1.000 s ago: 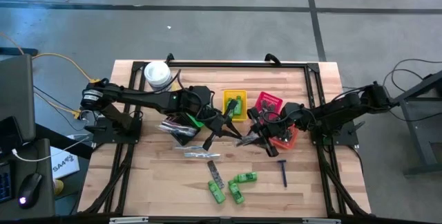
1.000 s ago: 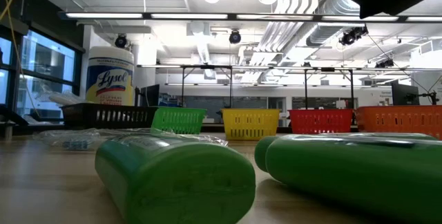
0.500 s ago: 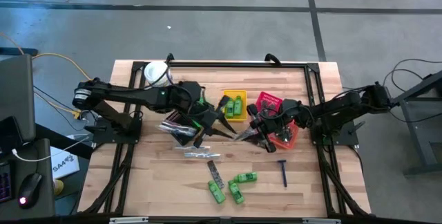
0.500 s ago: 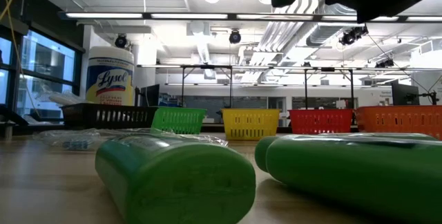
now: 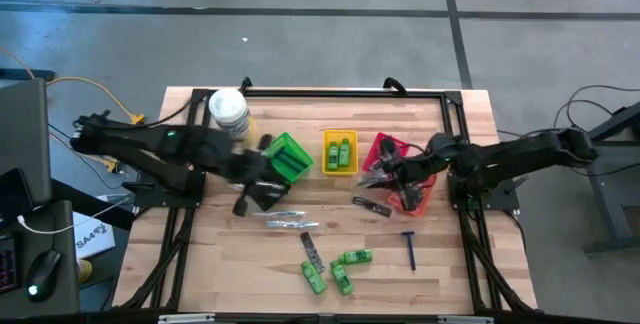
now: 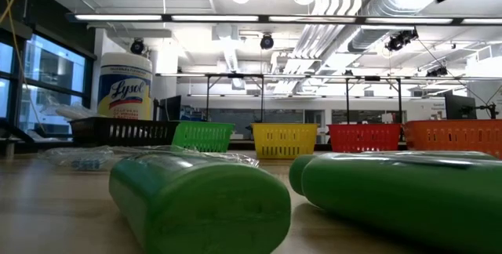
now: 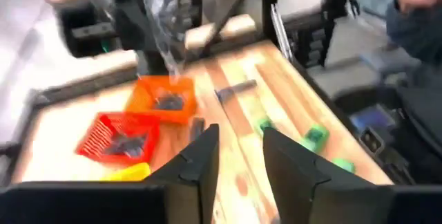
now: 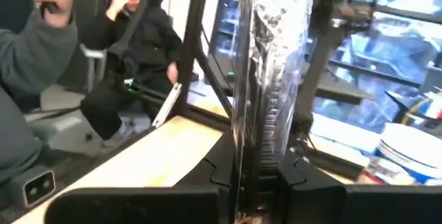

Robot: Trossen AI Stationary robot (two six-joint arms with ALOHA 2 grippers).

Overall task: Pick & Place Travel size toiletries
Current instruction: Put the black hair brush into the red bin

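1. A wooden table (image 5: 220, 264) seen from above, with two dark robot arms reaching in from either side; a row of small coloured baskets sits across its middle.
2. The left hand (image 7: 238, 165) hovers above the table near the green basket (image 5: 289, 155); its two dark fingers (image 7: 200, 165) stand a little apart, with nothing between them.
3. The right hand (image 8: 254, 172) is over the orange basket (image 5: 418, 196), beside the red basket (image 5: 388, 146); its fingers are clamped on a clear-wrapped comb (image 8: 266, 65), which stands upright out of the grip in the right wrist view.
4. The yellow basket (image 5: 340, 152) holds two green mini bottles (image 5: 338, 150) lying side by side.
5. Three more green bottles (image 5: 341, 270) lie loose near the front edge of the table; a dark flat comb (image 5: 311, 248) lies just beside them.
6. A blue-handled razor (image 5: 410, 249) lies on its own to the right of the bottles, in front of the orange basket.
7. Clear-wrapped slim sticks (image 5: 290, 221) lie in front of the green basket; another dark flat item (image 5: 371, 205) lies near the right hand.
8. A white tub with a yellow label (image 5: 229, 111) stands at the back left of the table.
9. From table height, two green bottles fill the foreground, and the baskets line up behind them.
10. Seated people (image 8: 135, 51) show in the room beyond the table.
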